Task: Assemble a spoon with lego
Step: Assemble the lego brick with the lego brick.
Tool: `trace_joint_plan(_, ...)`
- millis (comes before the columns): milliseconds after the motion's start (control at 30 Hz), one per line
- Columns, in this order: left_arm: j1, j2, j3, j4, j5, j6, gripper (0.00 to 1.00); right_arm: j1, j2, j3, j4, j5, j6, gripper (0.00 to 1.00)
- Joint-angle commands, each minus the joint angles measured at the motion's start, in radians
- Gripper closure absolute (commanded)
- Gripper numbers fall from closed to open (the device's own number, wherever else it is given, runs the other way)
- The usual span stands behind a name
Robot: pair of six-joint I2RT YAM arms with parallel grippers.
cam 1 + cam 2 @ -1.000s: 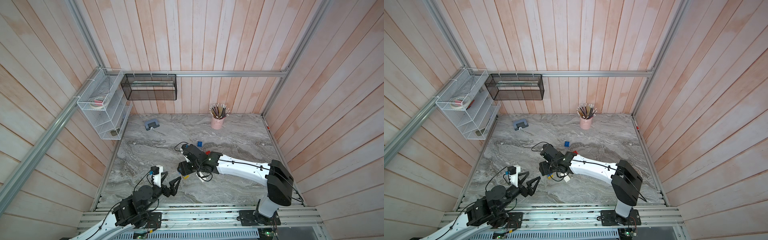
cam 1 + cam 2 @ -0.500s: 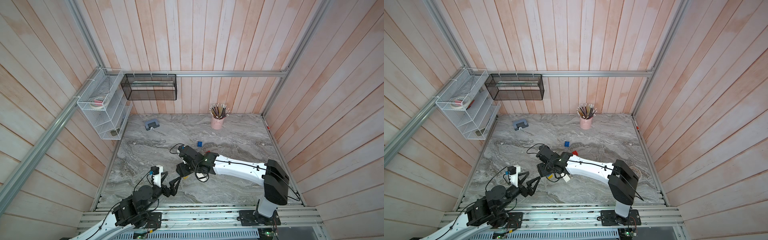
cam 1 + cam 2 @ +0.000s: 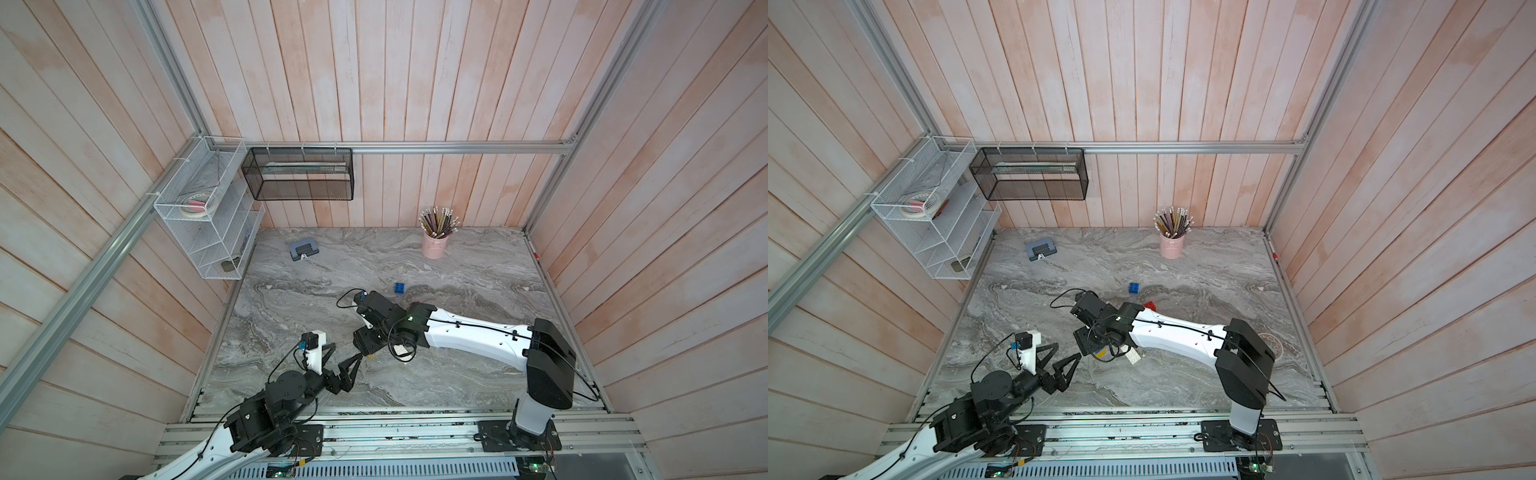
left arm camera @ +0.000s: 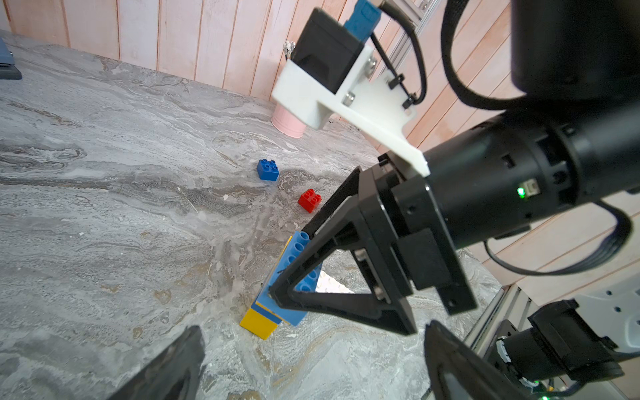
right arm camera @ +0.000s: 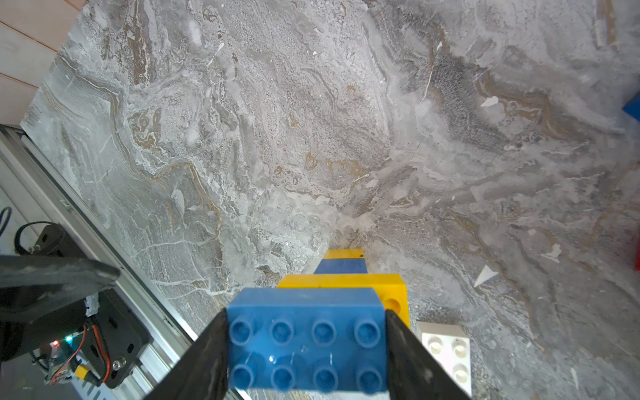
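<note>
Blue and yellow plastic made up the part-built spoon (image 4: 264, 320), a short stack with an oblong blue brick uppermost. The right gripper (image 5: 306, 349) was clamped on that brick's short ends and held the stack tilted, its low yellow end at the marble table (image 4: 104, 207), though I could not tell whether it bore on it. The left gripper (image 3: 1067, 351) stood empty with its jaws wide apart, just beside that low end. A white brick (image 5: 445, 349) lay studs-up just beside the stack; a red brick (image 4: 309, 200) and a blue square brick (image 4: 267, 169) lay well apart from it, nearer the back wall.

The step looked like a hand-over or a bracing of the stack so that the head could be built on. Done well, the left jaws would close on the smooth sides of the lower bricks, not on the studs; the right would let go only once that grip was firm; neither arm should lever the stack, since a tilt under load could pop a seam; the stack would be best laid flat, so the table took the push when the next brick was pressed on squarely.
</note>
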Motion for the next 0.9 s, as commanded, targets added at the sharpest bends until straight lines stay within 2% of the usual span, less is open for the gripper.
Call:
trace_joint_plan(0,0.001,-0.010,-0.015,0.000,0.001,0.008,0.00,0.006,0.041,0.009,-0.095,0.006,-0.037,0.51)
trace_joint_plan(567,0.001,-0.009,-0.017,-0.001,-0.003,0.008,0.00,0.007,0.063,0.001,-0.125,-0.010,-0.073,0.51)
trace_joint_plan(867,0.002,-0.010,-0.018,-0.001,-0.005,0.007,0.00,0.031,0.082,-0.002,-0.145,0.028,-0.060,0.52)
